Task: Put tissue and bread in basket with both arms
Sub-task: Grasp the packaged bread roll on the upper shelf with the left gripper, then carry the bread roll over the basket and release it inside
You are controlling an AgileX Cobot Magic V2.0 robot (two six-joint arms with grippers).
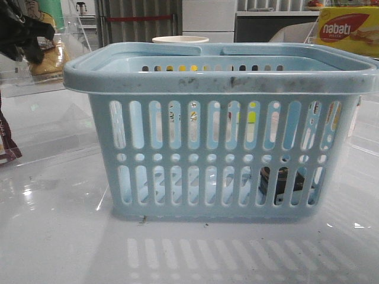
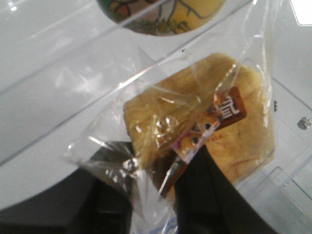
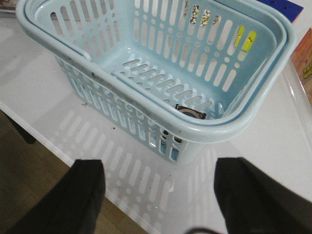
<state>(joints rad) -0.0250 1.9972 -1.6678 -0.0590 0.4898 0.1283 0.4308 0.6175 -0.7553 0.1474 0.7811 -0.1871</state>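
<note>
The light-blue basket (image 1: 219,77) stands in the middle of the table; it also shows in the right wrist view (image 3: 146,100). The dark tissue pack (image 1: 283,184) lies inside on the basket's floor at the right corner, seen through the slots and from above (image 3: 191,112). My left gripper (image 1: 25,31) is raised at the far left, outside the basket, shut on the clear bag of the yellow-brown bread (image 1: 48,60). In the left wrist view the gripper (image 2: 161,187) pinches the bag's end below the bread (image 2: 219,122). My right gripper (image 3: 161,195) is open and empty, above the table in front of the basket.
A yellow-red nabati box (image 1: 346,29) stands at the back right. A white cup rim (image 1: 180,39) shows behind the basket. A brown-red packet (image 1: 6,148) is at the left edge. The table's front edge (image 3: 63,151) runs near my right gripper.
</note>
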